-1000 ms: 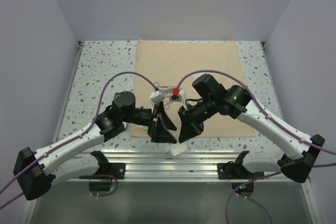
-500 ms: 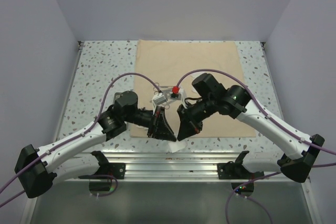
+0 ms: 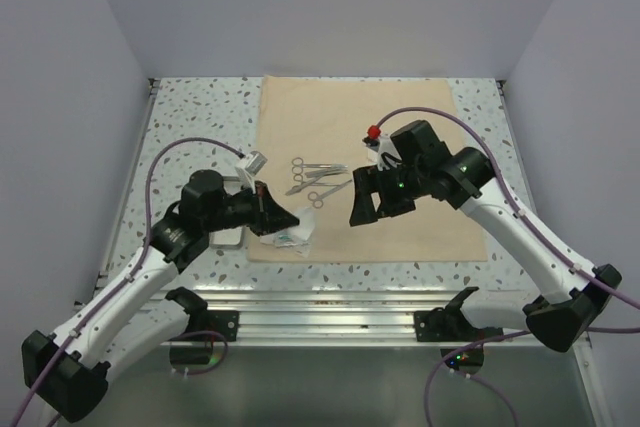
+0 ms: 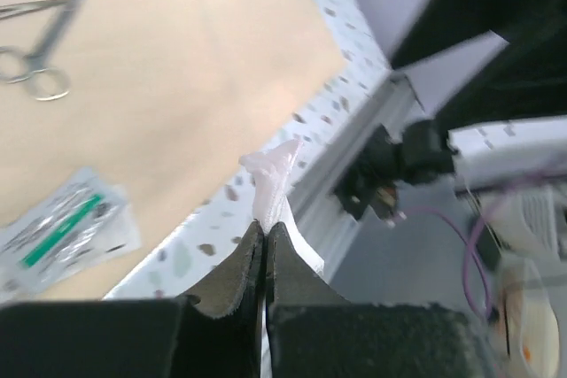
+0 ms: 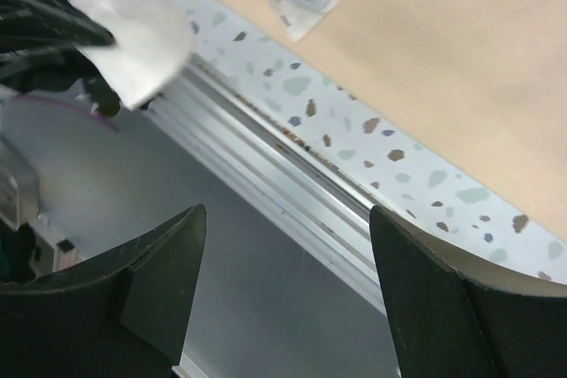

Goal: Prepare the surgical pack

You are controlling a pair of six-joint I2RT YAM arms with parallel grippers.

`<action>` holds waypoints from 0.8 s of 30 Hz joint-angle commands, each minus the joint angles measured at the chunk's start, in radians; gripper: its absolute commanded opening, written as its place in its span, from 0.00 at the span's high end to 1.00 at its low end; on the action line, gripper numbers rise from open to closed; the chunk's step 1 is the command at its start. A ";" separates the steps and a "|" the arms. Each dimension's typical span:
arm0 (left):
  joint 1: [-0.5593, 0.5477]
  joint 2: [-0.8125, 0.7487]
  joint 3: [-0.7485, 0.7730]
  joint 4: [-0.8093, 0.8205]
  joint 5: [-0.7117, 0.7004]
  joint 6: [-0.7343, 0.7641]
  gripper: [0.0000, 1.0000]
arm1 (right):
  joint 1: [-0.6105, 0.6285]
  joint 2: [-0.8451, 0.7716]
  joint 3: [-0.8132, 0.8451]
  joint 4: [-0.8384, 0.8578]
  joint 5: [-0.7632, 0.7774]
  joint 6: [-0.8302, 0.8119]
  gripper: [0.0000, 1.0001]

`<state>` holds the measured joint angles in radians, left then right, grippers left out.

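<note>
The surgical pack's beige cloth (image 3: 400, 137) lies flat in the middle of the table. Silver scissor-like instruments (image 3: 318, 175) rest on its left part, and one shows in the left wrist view (image 4: 40, 50). My left gripper (image 3: 288, 219) hovers over the cloth's near left corner, shut on a white gauze square (image 4: 270, 174). In the right wrist view, the same gauze (image 5: 133, 33) hangs over the table's near edge. My right gripper (image 3: 363, 211) is above the cloth's near part, open and empty (image 5: 285, 214).
A sealed packet with a green stripe (image 3: 287, 239) lies at the cloth's near left corner, also in the left wrist view (image 4: 62, 223). The metal rail (image 3: 330, 302) runs along the table's near edge. Grey walls close in the left, right and back sides.
The left gripper shut on the gauze and drew back to the left with it. The right gripper let go, opened and moved toward the table's far side and slightly to the right. The instruments now show between the arms.
</note>
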<state>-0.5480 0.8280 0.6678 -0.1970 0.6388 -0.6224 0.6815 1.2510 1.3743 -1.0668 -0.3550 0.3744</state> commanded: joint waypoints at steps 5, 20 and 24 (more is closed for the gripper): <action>0.183 -0.095 0.032 -0.350 -0.658 -0.144 1.00 | -0.025 -0.013 0.005 -0.065 0.105 0.035 0.21; 0.316 0.036 -0.076 -0.199 -1.016 -0.608 1.00 | -0.023 -0.041 -0.029 -0.079 0.008 -0.009 0.21; 0.318 0.132 -0.073 -0.173 -1.036 -0.718 1.00 | -0.025 -0.045 -0.027 -0.094 0.002 -0.035 0.21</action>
<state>-0.2379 0.9173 0.5911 -0.4534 -0.3202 -1.1984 0.6552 1.2369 1.3457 -1.1278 -0.3191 0.3729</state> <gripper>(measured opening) 0.015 0.791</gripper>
